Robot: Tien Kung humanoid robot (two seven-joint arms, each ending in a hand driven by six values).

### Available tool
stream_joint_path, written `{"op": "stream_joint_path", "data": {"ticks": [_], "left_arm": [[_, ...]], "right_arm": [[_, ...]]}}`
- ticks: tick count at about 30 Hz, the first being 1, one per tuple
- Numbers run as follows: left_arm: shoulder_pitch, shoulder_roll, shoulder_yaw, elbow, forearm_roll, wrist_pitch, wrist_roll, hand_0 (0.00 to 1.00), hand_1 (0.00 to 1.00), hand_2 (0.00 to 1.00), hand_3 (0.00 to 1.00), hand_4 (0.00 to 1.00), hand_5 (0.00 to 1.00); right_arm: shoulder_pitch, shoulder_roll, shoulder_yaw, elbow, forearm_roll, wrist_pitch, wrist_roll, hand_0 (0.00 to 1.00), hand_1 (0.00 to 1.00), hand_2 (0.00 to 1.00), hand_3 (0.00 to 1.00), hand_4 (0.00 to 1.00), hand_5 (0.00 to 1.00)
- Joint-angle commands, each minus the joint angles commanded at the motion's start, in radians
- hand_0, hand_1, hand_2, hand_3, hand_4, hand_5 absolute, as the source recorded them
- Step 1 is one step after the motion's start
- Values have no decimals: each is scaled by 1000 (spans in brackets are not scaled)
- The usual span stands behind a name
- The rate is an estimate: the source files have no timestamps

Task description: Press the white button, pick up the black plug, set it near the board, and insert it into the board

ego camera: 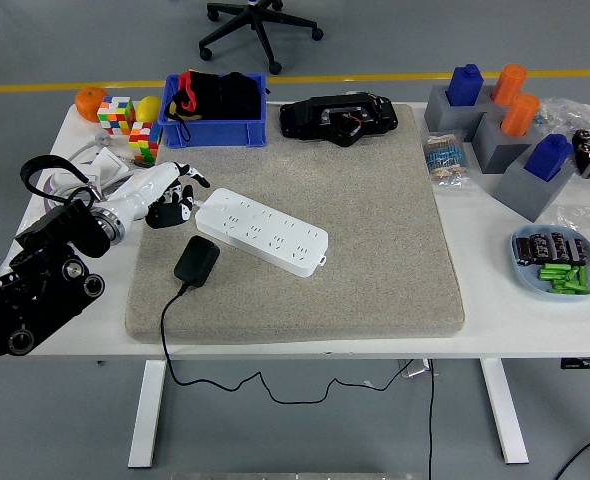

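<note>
Nearest the lower edge of the frame, a black cord (225,385) hung off the worktop (535,325) and ran up to the plug (196,260), which lay flat on the grey mat (375,240) left of centre, just beside the near left end of the board (262,232). The white board lay slantwise on the mat, its button too small to make out. The left hand (167,196) hovered at the mat's left edge, just beside the board's left end and above the plug in the frame; its fingers (180,205) were loosely curled downward, holding nothing. The right hand was out of sight.

The likely risks: a press at the board's end might slide the light strip across the mat, and the dangling cord could drag the plug back or twist it when lifted, spoiling its line-up with the sockets. The plug's pins cannot be seen, so its facing is uncertain.

At the right of the frame a pale dish (522,270) held green pieces and dark parts. Further back, grey blocks (495,140) carried blue and orange cylinders. At upper left, a blue bin (215,133) held black gear with a red strap, beside puzzle cubes (127,125). A black device (338,118) lay at the mat's far edge.
</note>
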Motion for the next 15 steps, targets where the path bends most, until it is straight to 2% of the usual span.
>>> {"op": "stream_joint_path", "data": {"ticks": [4,9,15], "left_arm": [[-25,-14,36,27,-2,0,1,2,8,110,661,61,2],[-78,-38,110,91,15,-4,5,2,7,111,655,63,2],[-118,-63,166,151,18,2,-5,2,4,113,653,57,2]], "right_arm": [[0,0,-3,0,0,0,0,745,717,692,649,709,409],[3,-3,-4,0,1,0,0,745,716,692,649,709,409],[6,-3,-6,-2,2,0,-1,745,716,692,648,709,408]]}}
